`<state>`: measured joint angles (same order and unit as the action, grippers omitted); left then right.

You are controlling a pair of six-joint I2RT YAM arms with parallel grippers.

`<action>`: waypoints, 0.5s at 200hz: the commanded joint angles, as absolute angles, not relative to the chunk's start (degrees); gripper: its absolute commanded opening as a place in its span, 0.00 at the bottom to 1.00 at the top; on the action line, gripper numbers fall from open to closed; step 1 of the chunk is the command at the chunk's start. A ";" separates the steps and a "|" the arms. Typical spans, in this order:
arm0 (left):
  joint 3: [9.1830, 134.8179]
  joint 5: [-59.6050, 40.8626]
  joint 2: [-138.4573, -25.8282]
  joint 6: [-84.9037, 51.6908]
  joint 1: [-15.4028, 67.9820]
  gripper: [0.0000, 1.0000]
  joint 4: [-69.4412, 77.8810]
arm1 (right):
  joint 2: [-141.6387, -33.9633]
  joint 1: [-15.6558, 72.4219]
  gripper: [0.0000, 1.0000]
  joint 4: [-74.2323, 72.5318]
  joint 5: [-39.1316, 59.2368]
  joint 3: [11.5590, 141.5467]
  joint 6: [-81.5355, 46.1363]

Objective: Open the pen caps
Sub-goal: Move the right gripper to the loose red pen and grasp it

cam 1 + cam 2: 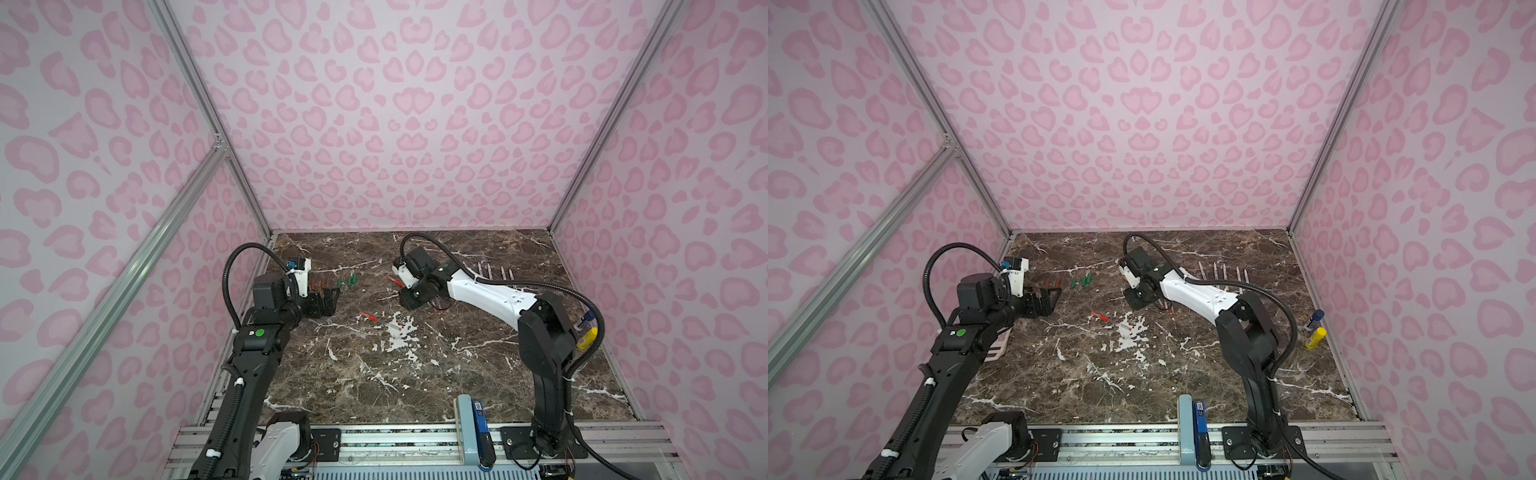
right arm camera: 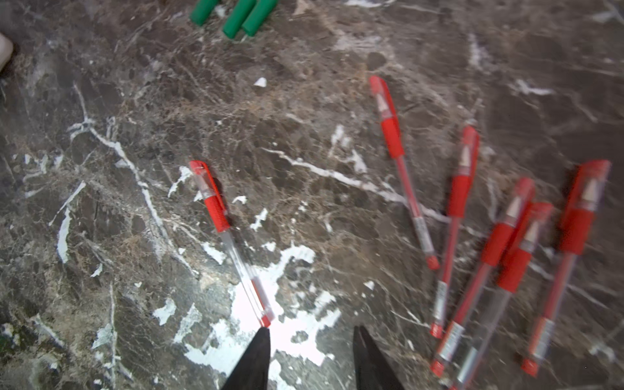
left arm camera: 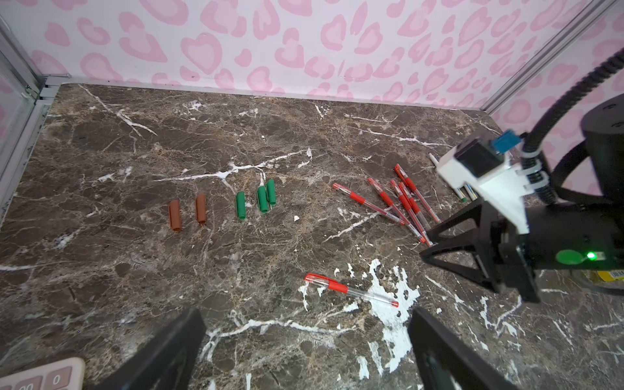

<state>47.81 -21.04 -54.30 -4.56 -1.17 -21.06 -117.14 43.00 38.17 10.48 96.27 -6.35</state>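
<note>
Loose pen caps lie in a row on the marble: two brown caps [image 3: 175, 215] and three green caps [image 3: 262, 199], also seen in a top view [image 1: 347, 281]. One red pen [image 2: 229, 236] lies alone with its red cap [image 2: 202, 179] on. Several more capped red pens [image 2: 506, 243] lie fanned beside it. My right gripper [image 2: 312, 337] hovers open above the marble; the lone pen's tail end is clear of the fingertips and nothing sits between the jaws. My left gripper [image 3: 306, 317] stands wide open and empty near the lone pen [image 3: 351, 290], to the left of it [image 1: 328, 297].
Several uncapped white pens [image 1: 494, 272] lie in a row at the back right. A blue-capped tube [image 1: 1314, 320] and a yellow tube [image 1: 1315, 337] rest by the right wall. A pink calculator [image 3: 44, 374] lies under the left arm.
</note>
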 commanded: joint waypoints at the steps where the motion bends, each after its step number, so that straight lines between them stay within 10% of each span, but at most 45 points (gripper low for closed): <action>1: 48.47 -21.15 -54.44 -4.65 -1.28 0.98 -19.75 | -121.97 45.38 0.43 45.33 10.78 102.55 -2.08; 100: 48.94 -20.64 -54.25 -4.63 -1.68 0.98 -20.23 | -140.77 48.68 0.43 58.99 9.21 124.34 2.89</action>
<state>48.21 -20.97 -54.30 -4.56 -1.50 -21.08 -138.17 48.71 53.93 10.50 121.62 1.41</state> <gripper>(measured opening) 0.979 0.429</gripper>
